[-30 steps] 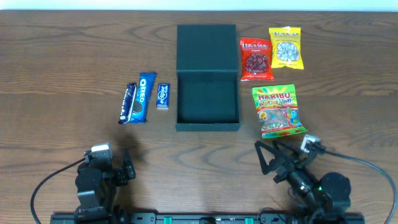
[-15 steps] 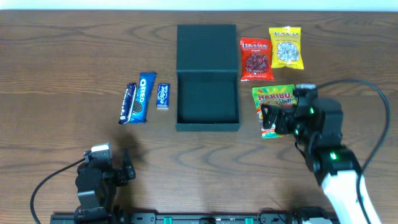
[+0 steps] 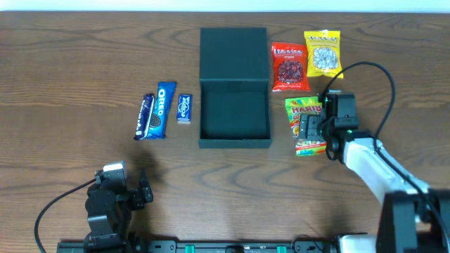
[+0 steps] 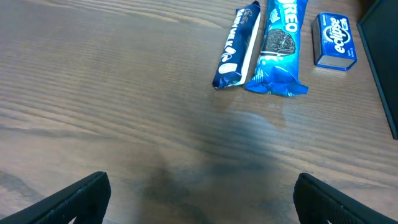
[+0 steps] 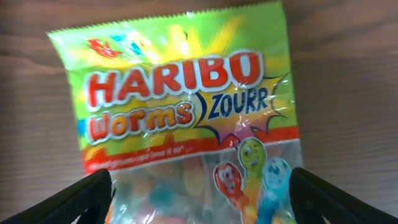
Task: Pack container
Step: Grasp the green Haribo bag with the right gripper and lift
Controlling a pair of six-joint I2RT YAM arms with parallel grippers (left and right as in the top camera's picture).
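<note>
Overhead, the right gripper (image 3: 308,129) sits over the Haribo packet (image 3: 304,107) and blots out its middle, so only the top band and a strip of the bottom edge show; from up there I cannot tell whether it touches the foil. Its wrist camera shows the fingers (image 5: 87,198) spread wide at the lower corners, released, gripping nothing, with the packet's lower end running off the frame. The left gripper (image 4: 199,200) hangs near the front edge of the table (image 3: 63,70), fingers likewise parted. Bare wood lies ahead of it up to the Oreo packet (image 3: 166,109), the dark blue bar (image 3: 145,117) against it and the small blue box (image 3: 184,109). The container (image 3: 235,143) lies open mid-table, lid folded flat away from the arms, a strip of wood free on either side; the left wrist view catches only a dark sliver of it. Beyond the Haribo lie a red packet (image 3: 290,67) and a yellow packet (image 3: 323,53), side by side.
</note>
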